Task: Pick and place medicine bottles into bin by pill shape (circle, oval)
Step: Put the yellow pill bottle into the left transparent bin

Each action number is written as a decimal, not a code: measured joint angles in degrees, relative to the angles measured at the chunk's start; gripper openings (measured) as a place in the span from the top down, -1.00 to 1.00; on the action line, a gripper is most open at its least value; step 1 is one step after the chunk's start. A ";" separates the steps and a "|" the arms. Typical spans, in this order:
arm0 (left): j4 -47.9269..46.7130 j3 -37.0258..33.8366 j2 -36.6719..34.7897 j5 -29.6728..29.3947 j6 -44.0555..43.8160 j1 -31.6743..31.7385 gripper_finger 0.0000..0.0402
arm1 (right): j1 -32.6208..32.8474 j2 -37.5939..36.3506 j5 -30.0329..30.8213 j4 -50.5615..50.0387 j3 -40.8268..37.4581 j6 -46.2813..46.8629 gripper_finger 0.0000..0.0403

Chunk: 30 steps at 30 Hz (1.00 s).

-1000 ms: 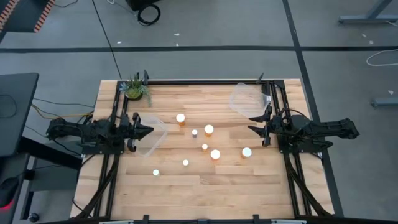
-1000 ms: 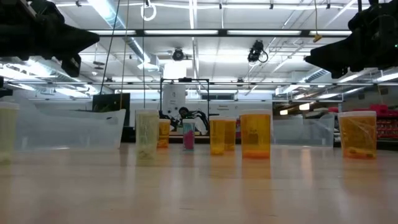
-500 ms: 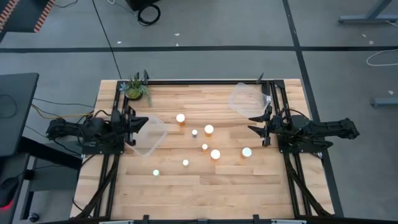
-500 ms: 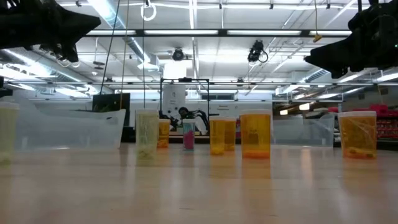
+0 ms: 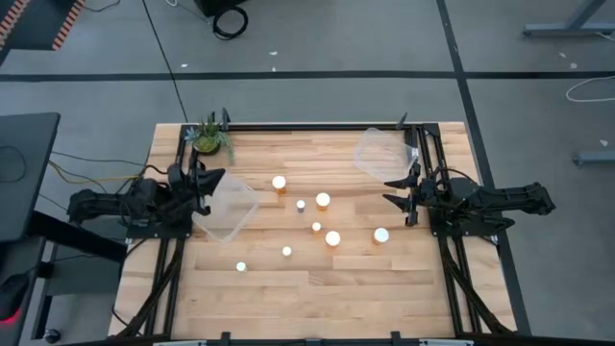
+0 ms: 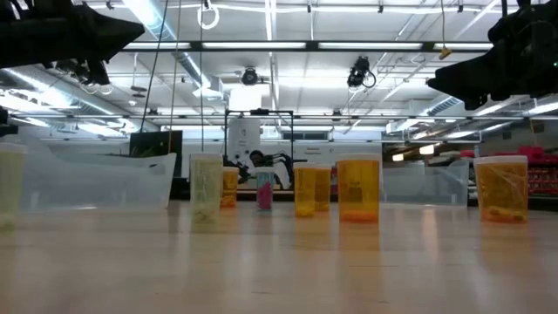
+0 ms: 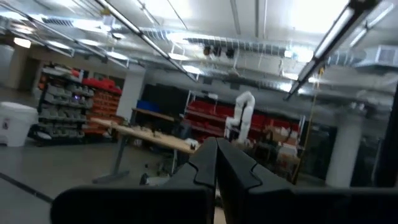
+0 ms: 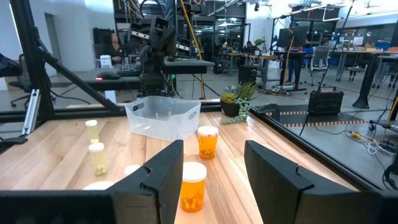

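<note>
High view – left gripper [image 5: 213,177]: sits at the table's left edge, over the rim of a clear bin [image 5: 229,209] just beside it; its fingers meet in one point and hold nothing.
High view – right gripper [image 5: 394,192]: waits at the right edge with jaws part open and empty; a second clear bin [image 5: 378,152] lies just behind it.
High view – medicine bottles [image 5: 323,201]: white caps scattered on the wooden table [image 5: 317,288] between the two grippers, all standing loose, none inside either bin; the nearest to the right gripper [image 5: 381,234] is just ahead of it.
High view – potted plant [image 5: 209,139]: in the far corner, behind the left gripper.
Low view – bottles: amber ones stand upright in a row on the tabletop, the largest [image 6: 358,188] near the middle; both arms hang dark overhead, well above them.
Left wrist view – left fingers [image 7: 233,171]: pressed together with no gap, aimed up into the room, no bottle ahead of them.
Right wrist view – right fingers [image 8: 163,174]: partly apart, with one bottle [image 8: 192,186] showing in the gap, another [image 8: 208,141] farther on, and the left-side bin beyond.
</note>
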 joint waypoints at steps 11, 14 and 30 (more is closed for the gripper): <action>8.64 1.47 18.22 1.11 -1.04 0.94 0.92 | 0.01 0.00 0.00 0.01 0.00 0.00 0.12; 6.43 4.65 22.51 4.72 -2.67 -0.46 0.93 | 0.02 0.00 0.00 0.02 0.00 0.00 0.12; -40.47 29.11 44.22 10.82 -35.94 -15.29 0.90 | 0.00 0.00 0.00 0.02 0.00 0.00 0.12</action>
